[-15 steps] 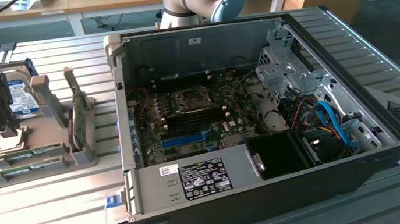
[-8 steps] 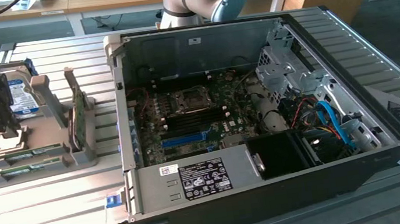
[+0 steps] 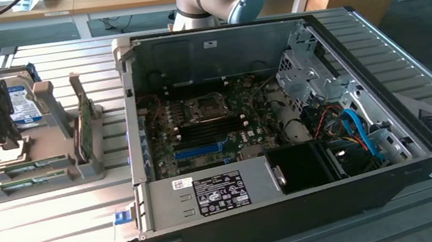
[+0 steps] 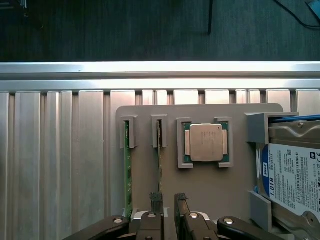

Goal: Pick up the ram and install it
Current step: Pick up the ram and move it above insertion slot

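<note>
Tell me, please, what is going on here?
The arm's gripper hangs over a grey holder, fingers apart and empty. It is closest to the ram, one of two sticks standing on edge in slots. A CPU and hard drive share the holder. The ram is not yet lifted. The open PC case stands alongside.

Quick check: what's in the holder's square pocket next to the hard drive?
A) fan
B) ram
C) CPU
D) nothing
C: a square, silver-lidded CPU lies in that pocket of the holder, beside the hard drive.
</note>
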Controlling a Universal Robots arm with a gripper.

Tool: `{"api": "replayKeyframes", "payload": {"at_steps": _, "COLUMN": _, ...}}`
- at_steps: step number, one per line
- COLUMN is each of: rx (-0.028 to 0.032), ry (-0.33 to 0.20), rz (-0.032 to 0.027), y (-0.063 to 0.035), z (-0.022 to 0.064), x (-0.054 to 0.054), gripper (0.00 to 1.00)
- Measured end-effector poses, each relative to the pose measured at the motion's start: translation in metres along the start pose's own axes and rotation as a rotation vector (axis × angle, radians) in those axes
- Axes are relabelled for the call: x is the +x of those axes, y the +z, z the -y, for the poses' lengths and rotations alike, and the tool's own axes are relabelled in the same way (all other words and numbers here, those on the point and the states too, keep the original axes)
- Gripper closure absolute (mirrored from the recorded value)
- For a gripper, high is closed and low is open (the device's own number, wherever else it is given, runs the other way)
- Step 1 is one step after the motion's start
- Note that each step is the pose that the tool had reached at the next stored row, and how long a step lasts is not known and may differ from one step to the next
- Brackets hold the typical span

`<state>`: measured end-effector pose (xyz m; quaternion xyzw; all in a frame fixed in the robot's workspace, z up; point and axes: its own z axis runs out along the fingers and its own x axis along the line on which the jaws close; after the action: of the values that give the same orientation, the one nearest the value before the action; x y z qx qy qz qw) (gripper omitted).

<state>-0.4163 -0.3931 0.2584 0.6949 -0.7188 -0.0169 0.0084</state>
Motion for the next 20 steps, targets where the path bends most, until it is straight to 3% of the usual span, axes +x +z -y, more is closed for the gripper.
{"api": "replayKeyframes", "payload": {"at_steps": 8, "rx": 0.0001, "ry": 0.000, "rz": -0.0001, "y": 0.0000, "z": -0.0003, "x": 0.0006, "gripper": 0.76}}
{"api": "replayKeyframes", "payload": {"at_steps": 20, "rx": 0.0002, "ry": 0.000, "rz": -0.0013, "y": -0.0001, "z": 0.0002, "x": 0.0099, "gripper": 0.76}}
